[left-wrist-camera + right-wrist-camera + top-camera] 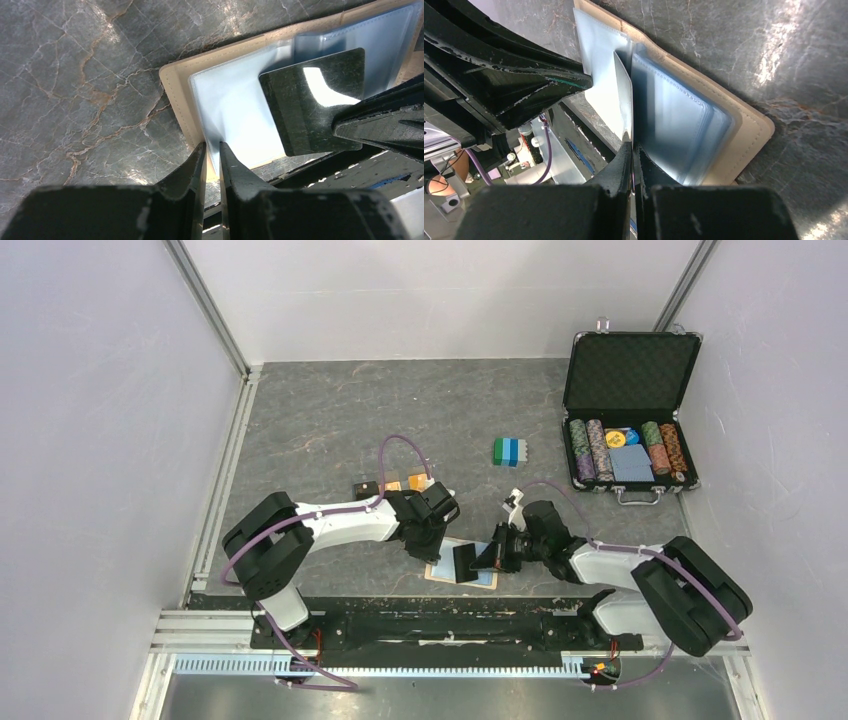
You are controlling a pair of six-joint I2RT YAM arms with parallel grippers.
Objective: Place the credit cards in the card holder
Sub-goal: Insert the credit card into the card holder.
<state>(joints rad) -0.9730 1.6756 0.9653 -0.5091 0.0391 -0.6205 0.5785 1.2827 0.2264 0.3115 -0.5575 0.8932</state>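
The card holder [440,574] lies open on the table near the front edge, tan with light-blue plastic sleeves. My left gripper [212,150] is closing on the edge of one sleeve [235,110]. My right gripper [631,145] is shut on the black credit card [624,100], which stands on edge over the open sleeves. The card shows flat and glossy in the left wrist view [310,105] and dark in the top view [466,562]. The wallet's tan rim [749,135] lies to the right of the card. Two orange-gold cards [393,485] [418,481] lie behind the left arm.
An open black chip case [628,420] with poker chips stands at the back right. A green-and-blue block stack [510,451] sits mid-table. A small dark item [365,487] lies beside the orange cards. The metal rail [400,625] runs along the front edge.
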